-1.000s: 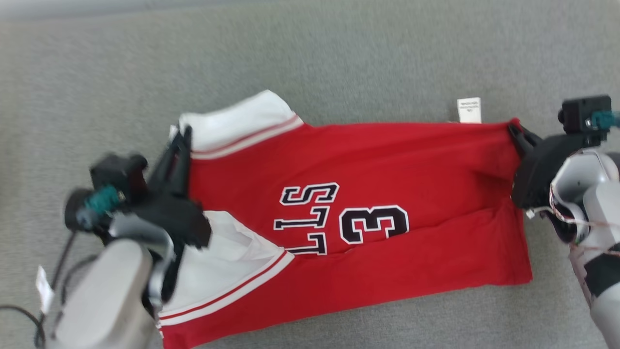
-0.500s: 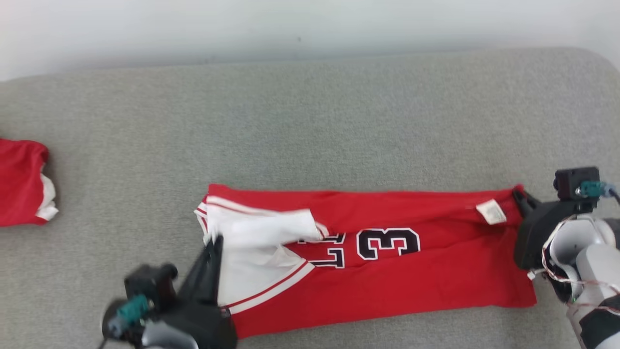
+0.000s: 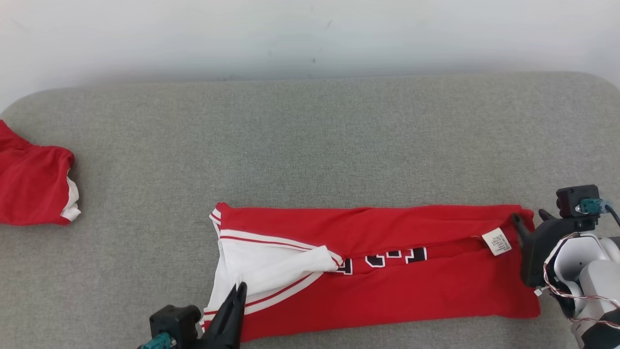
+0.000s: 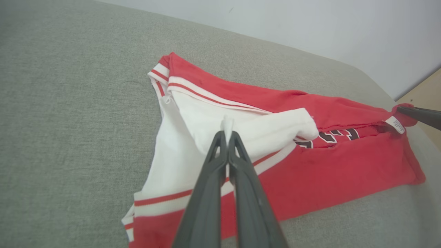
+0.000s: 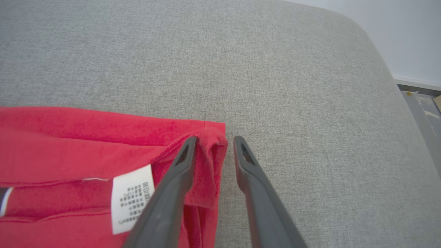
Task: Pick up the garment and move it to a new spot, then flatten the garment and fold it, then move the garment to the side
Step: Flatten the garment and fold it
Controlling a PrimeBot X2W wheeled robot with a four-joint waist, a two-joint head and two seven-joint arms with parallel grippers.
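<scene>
The right end effector (image 5: 215, 139) has 2 dark-grey fingers (image 5: 172, 193), its pale-grey forearm (image 3: 596, 278) a teal connector (image 3: 590, 207) and seemingly reddish wires (image 3: 550, 281).

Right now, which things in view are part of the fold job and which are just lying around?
Job: red jersey, lying half folded; left gripper, shut on its white cloth; right gripper, open at the hem corner.
Lying about: second red garment, bunched at the grey surface's far left edge.

L gripper (image 4: 227, 135) tight on garment (image 4: 344, 165)
</scene>
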